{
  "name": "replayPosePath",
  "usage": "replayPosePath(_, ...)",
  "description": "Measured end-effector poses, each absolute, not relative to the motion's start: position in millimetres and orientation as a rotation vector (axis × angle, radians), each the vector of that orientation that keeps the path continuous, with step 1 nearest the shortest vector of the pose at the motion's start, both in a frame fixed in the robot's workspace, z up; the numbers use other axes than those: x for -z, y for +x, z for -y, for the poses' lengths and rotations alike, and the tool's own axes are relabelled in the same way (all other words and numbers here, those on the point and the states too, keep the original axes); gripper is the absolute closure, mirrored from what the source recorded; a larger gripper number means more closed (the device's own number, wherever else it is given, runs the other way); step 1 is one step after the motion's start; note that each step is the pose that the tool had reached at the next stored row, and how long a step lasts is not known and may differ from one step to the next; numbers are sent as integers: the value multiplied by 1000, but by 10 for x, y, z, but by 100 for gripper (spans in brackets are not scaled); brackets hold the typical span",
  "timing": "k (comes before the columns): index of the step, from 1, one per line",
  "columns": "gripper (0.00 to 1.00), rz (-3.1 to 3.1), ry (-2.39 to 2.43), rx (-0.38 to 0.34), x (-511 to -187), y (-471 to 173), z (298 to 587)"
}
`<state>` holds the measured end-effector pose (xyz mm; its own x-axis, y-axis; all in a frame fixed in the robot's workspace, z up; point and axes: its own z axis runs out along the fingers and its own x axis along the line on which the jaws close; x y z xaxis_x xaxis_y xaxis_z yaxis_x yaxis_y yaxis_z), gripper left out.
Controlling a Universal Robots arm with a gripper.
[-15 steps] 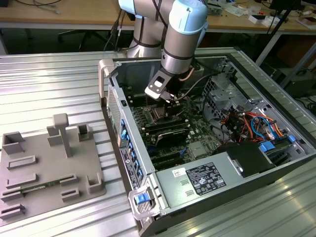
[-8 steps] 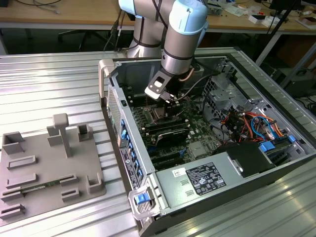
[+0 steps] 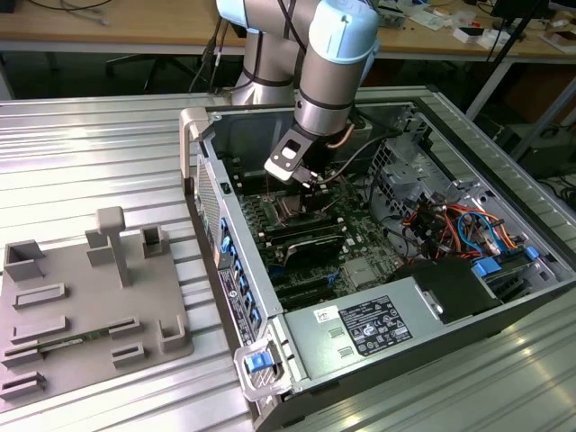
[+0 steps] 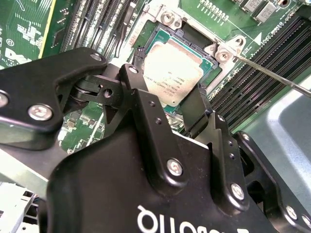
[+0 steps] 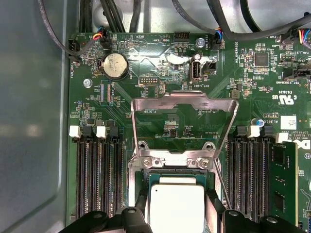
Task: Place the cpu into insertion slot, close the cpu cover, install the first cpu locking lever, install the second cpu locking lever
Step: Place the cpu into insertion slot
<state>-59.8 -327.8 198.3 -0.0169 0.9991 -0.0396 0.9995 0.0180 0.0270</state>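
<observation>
The cpu [image 4: 172, 73] [image 5: 177, 206], a silver-grey square chip, sits between my gripper's [image 4: 167, 80] [image 5: 177, 213] [image 3: 303, 180] black fingers [image 4: 194, 104], which press on two opposite edges. It hangs right over the insertion slot [image 4: 181, 36] [image 5: 141, 180] [image 3: 292, 209] on the green board; I cannot tell whether it rests in the slot. The cpu cover [image 5: 184, 99], a silver frame with a cut-out centre, stands swung open beyond the slot. A thin locking lever [image 4: 272, 75] [image 5: 221, 182] sticks out beside the slot, unlatched.
Long black memory slots [image 5: 99, 174] flank the slot on both sides, with a green memory stick [image 5: 284, 184] in one. Cables [image 3: 450, 225] and a power supply [image 3: 378, 324] fill the case toward the exterior view's right. A grey fixture plate [image 3: 81, 297] lies at the exterior view's left.
</observation>
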Motion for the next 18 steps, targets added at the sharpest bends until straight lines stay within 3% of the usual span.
replayPosePath(8, 44, -2207, 2169, 12, -1982, -598, 3277)
replayPosePath(11, 32, -2207, 2169, 13, -1982, -598, 3278)
replayPosePath(18, 32, -2205, 2166, 18, -1982, -598, 3291)
